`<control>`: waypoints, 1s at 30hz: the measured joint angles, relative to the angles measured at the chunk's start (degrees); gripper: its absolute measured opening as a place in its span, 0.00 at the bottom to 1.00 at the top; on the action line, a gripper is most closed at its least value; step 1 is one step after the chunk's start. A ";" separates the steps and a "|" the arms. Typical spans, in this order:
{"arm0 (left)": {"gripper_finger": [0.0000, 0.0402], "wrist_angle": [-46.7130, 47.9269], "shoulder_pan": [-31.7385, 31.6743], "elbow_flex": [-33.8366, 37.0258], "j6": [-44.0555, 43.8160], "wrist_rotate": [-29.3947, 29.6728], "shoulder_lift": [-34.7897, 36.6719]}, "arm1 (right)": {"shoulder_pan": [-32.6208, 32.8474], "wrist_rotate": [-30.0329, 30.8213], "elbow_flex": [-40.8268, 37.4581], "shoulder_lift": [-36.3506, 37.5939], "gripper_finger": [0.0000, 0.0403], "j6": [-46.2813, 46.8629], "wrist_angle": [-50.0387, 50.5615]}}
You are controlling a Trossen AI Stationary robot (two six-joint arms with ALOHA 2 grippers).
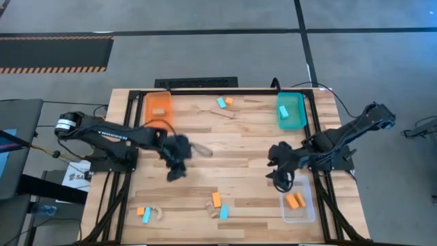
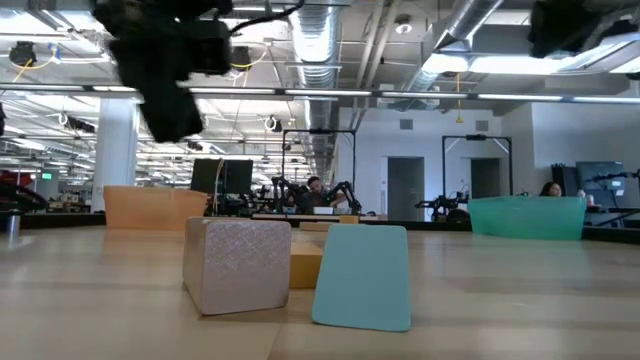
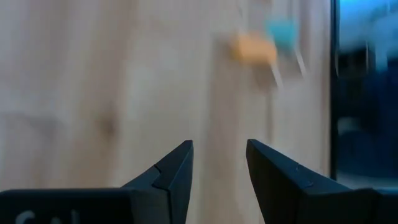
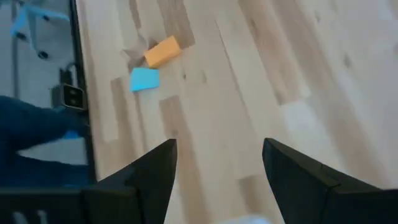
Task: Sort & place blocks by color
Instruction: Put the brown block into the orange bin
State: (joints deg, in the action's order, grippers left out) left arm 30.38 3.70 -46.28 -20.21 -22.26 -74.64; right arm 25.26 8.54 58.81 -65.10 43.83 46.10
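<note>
Small orange, light blue and pale wood blocks lie flat on the table. One pair sits at the far middle [image 1: 224, 102]. A group of three lies near the middle [image 1: 217, 205], close in the low view [image 2: 300, 270]. Another group lies near left [image 1: 146, 214]. My left gripper [image 1: 179, 162] [image 3: 219, 146] hovers partly closed over bare wood left of centre. My right gripper [image 1: 276, 164] [image 4: 219, 144] hovers open and empty right of centre. An orange block [image 4: 163, 51] and a blue block [image 4: 144, 79] lie ahead of it.
The orange tray [image 1: 158, 106] at far left holds a pale wood block. The teal tray [image 1: 291, 111] at far right holds a blue block. The clear tray [image 1: 298, 203] at near right holds orange blocks. Bare wood lies between the two grippers.
</note>
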 joint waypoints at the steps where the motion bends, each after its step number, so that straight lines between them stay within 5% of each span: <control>1: 0.34 1.72 2.43 0.00 -0.21 -0.24 0.06 | -0.45 0.02 -0.02 -0.09 0.64 -2.57 -0.03; 9: 0.34 10.21 21.45 0.00 -1.14 5.75 0.12 | -5.00 0.17 -0.04 -0.48 0.64 -16.94 0.05; 18: 0.34 8.69 34.19 0.00 -9.13 7.58 0.12 | -6.67 -1.16 -0.04 -0.53 0.64 -18.65 0.12; 25: 0.44 8.65 39.79 0.00 -6.03 17.17 0.10 | -6.67 -1.16 -0.04 -0.53 0.64 -14.95 0.07; 30: 0.55 7.80 41.26 0.00 -2.77 16.90 -1.32 | -7.28 -1.17 -0.04 -0.53 0.64 -14.70 0.01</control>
State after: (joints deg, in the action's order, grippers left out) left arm 38.18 44.96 -46.28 -22.98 -5.36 -75.96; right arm 17.99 7.37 58.76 -65.63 29.13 46.11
